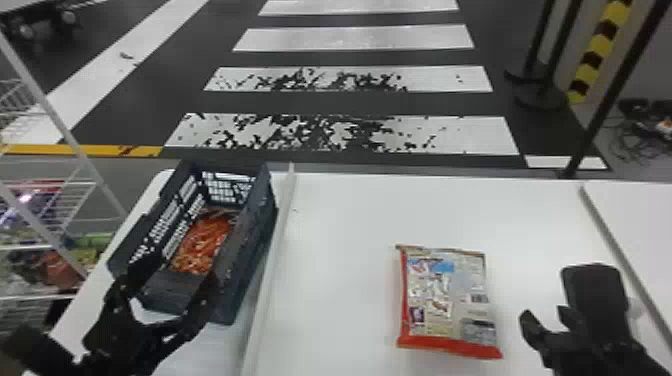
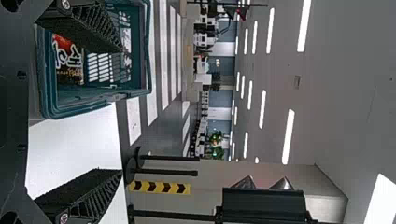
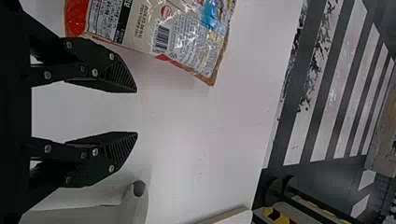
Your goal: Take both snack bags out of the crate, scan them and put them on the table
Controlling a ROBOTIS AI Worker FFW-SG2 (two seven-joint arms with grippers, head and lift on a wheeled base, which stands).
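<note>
Left gripper [image 1: 165, 289] stood spread, holding nothing, at the near end of the crate [image 1: 254, 235]; contact unclear. Right gripper [image 3: 137, 112] was also spread and empty, well right of the crate. Crate held one snack bag [image 1: 202, 247], orange-red, lying low inside. Other snack bag [image 1: 442, 305] lay on the table [image 1: 340, 220], right of the crate, back side up, barcode [image 3: 162, 38] showing. Likely step: getting the scanner to scan the bag on the table; whether that one was already scanned couldn't be told. Next move probably called for right gripper to reach the white scanner and grasp it.
</note>
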